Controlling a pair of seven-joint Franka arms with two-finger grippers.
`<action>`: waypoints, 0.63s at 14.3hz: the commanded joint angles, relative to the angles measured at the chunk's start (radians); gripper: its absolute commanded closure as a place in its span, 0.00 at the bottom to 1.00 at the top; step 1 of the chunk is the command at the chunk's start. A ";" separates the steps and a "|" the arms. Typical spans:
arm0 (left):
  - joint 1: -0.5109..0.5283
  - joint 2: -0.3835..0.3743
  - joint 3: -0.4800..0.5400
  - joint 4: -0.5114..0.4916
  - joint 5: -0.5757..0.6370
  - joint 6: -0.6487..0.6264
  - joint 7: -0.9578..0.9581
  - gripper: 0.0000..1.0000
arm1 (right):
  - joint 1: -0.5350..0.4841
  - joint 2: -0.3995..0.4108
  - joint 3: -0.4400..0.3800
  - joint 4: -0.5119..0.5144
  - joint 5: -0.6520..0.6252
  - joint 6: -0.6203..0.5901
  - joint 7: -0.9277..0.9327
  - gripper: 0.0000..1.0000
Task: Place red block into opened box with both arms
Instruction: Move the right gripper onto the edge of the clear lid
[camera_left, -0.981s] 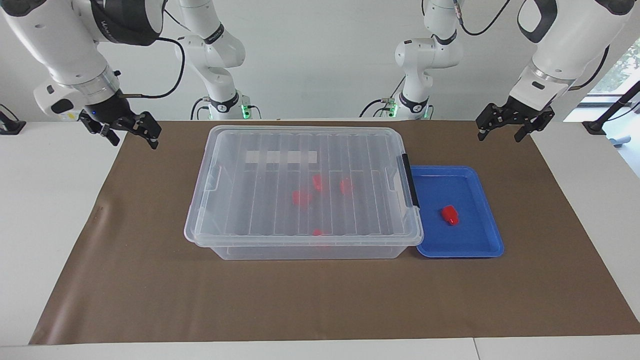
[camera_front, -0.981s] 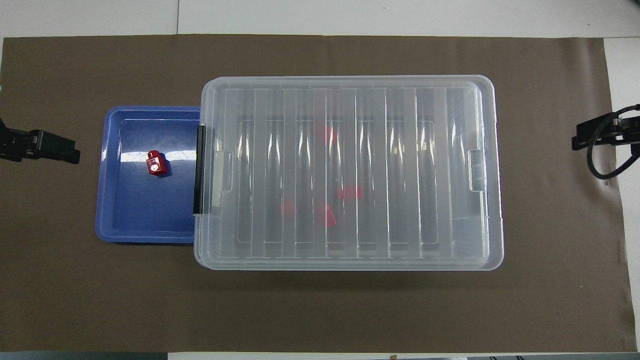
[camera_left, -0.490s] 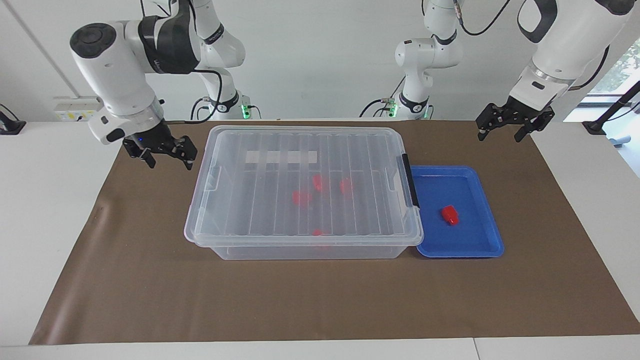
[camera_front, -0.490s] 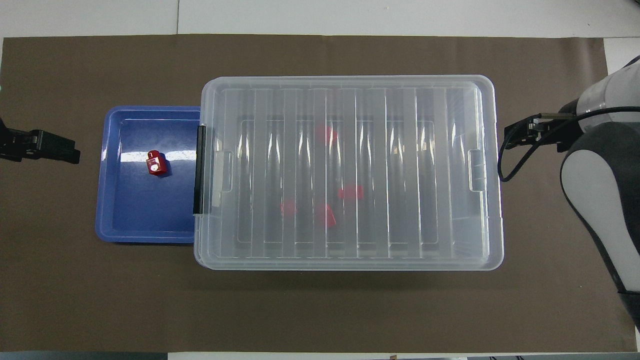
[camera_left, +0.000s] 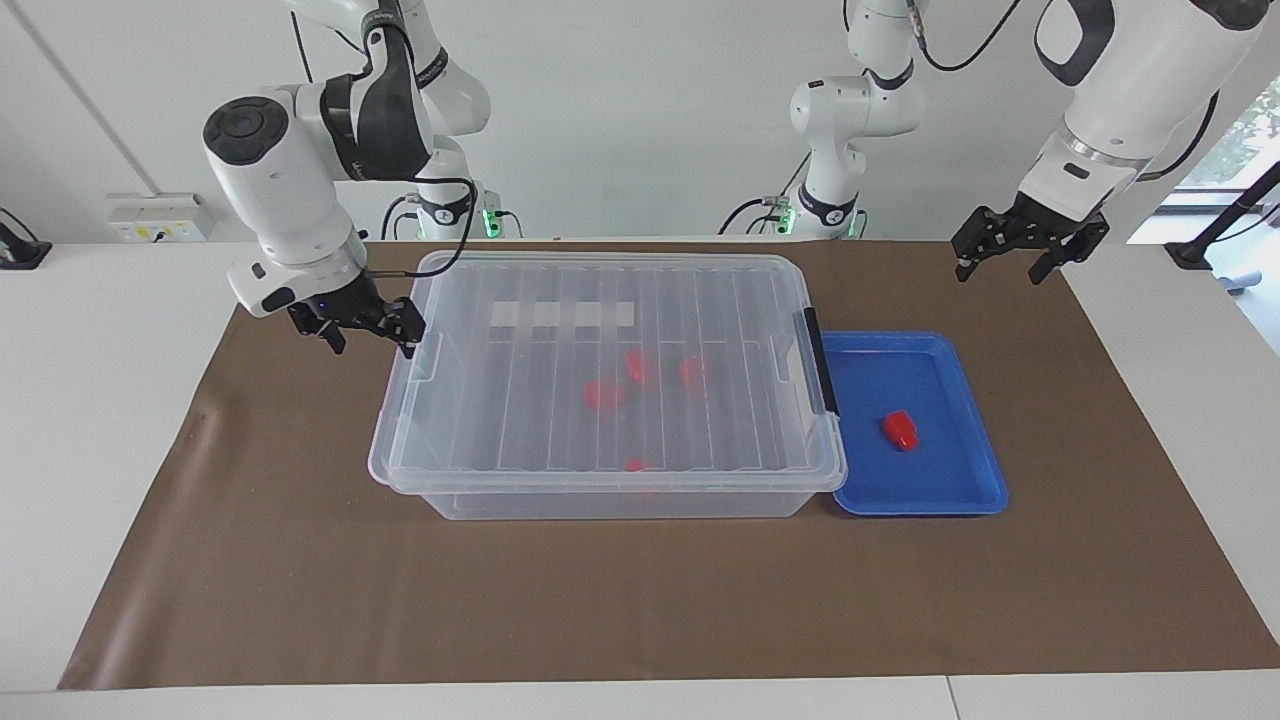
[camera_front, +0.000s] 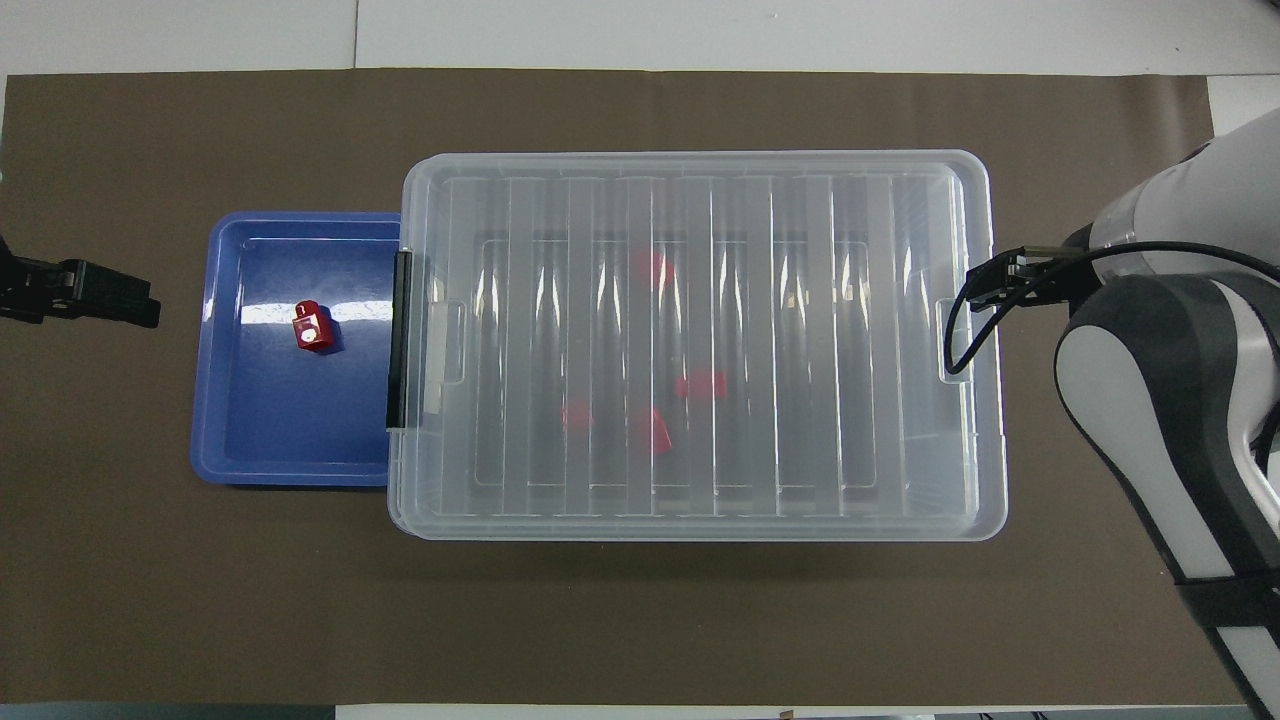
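The red block (camera_left: 899, 429) (camera_front: 311, 327) lies in a shallow blue tray (camera_left: 920, 508) (camera_front: 205, 400), untouched. The tray sits against the box (camera_left: 600, 505) (camera_front: 700, 530), a clear bin whose ribbed lid (camera_left: 560, 300) is down, at the end with the black clip handle (camera_left: 822, 362) (camera_front: 399, 340). Other red blocks (camera_left: 603, 394) show through the lid. My right gripper (camera_left: 372, 345) (camera_front: 988, 288) hangs open just beside the box's rim at the right arm's end. My left gripper (camera_left: 1000, 272) (camera_front: 100, 298) waits open over the mat's side edge, apart from the tray.
A brown mat (camera_left: 640, 600) covers the white table under everything. Two slimmer white arms (camera_left: 440, 120) (camera_left: 850, 110) with green-lit bases stand at the robots' edge. Bare mat stretches along the edge farthest from the robots.
The right arm has swung in from the mat's side edge and lowered its gripper to the box's end. The left arm, the block and the lid have not moved.
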 joint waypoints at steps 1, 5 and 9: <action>-0.012 -0.010 0.013 0.002 0.008 -0.020 0.005 0.00 | -0.010 -0.021 0.010 -0.064 0.010 0.049 0.014 0.00; -0.012 -0.010 0.013 0.002 0.008 -0.020 0.005 0.00 | -0.010 -0.022 0.004 -0.091 0.010 0.052 0.001 0.00; -0.012 -0.010 0.013 0.003 0.008 -0.020 0.005 0.00 | -0.011 -0.027 -0.013 -0.131 0.010 0.095 -0.027 0.00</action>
